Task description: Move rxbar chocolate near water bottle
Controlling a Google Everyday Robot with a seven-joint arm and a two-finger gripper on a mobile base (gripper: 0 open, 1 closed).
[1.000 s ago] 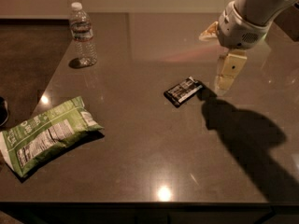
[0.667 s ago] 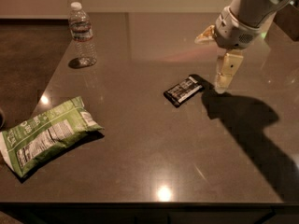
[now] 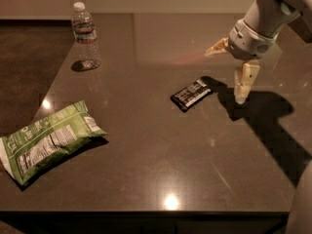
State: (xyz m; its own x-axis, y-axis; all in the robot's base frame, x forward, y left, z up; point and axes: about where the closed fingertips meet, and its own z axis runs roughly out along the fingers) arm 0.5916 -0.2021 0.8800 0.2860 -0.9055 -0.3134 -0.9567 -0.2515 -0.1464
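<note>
The rxbar chocolate [image 3: 191, 94], a small flat black bar with white lettering, lies on the dark table, right of centre. The water bottle [image 3: 85, 35], clear with a white cap, stands upright at the table's far left. My gripper [image 3: 223, 76] hangs just right of the bar and above the table. It is open and empty, with one finger [image 3: 243, 83] pointing down beside the bar's right end and the other [image 3: 217, 47] pointing left. It does not touch the bar.
A large green chip bag [image 3: 48, 140] lies at the front left of the table [image 3: 146, 169]. The table's left edge runs diagonally from the bottle down to the bag. The arm casts a dark shadow [image 3: 273, 126] at the right.
The gripper has shifted slightly to the right and down, staying just right of the bar. The bar, the bottle and the bag have not moved.
</note>
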